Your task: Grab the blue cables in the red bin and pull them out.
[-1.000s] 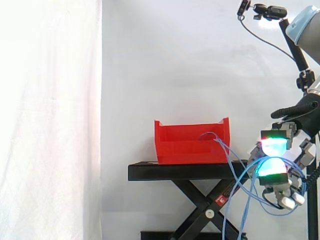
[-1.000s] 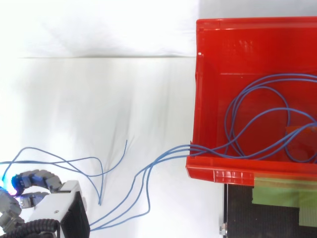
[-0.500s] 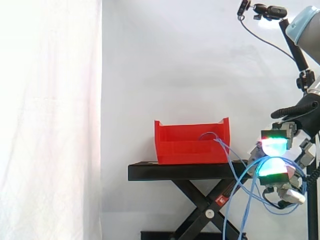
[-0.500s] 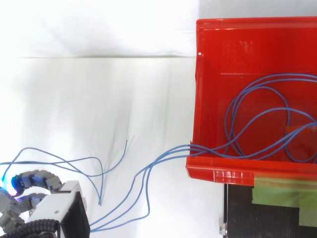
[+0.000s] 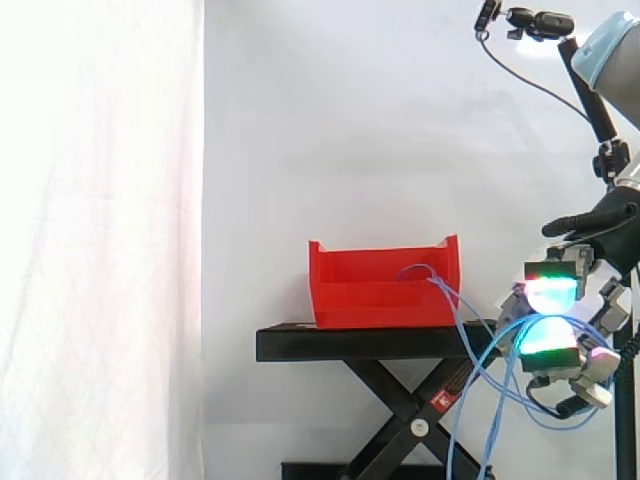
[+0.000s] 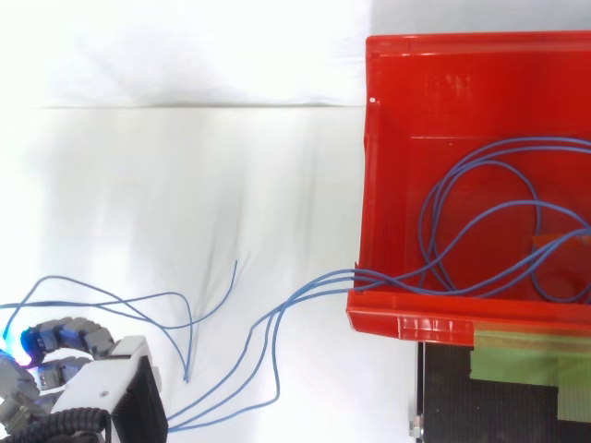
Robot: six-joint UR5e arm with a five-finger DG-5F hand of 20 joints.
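The red bin (image 5: 385, 290) stands on the black stand (image 5: 370, 343). Several blue cables (image 6: 323, 281) coil inside the bin (image 6: 365, 185), run out over its front rim and hang in loops down to my hand (image 5: 550, 320). The hand is right of the stand and slightly below the bin's level, its fingers curled round the cables (image 5: 470, 345), pads glowing green and red. From above, the hand (image 6: 92, 388) sits at the bottom left, far from the bin. Loose cable ends spread out past it.
A white curtain hangs behind and to the left of the stand. The stand's scissor legs (image 5: 400, 410) are beside the hanging cable loops. A green strip (image 6: 526, 355) lies on the stand top beside the bin.
The hand's lower fingers have shifted a little up and to the right in the side view. The cables and the bin have hardly moved.
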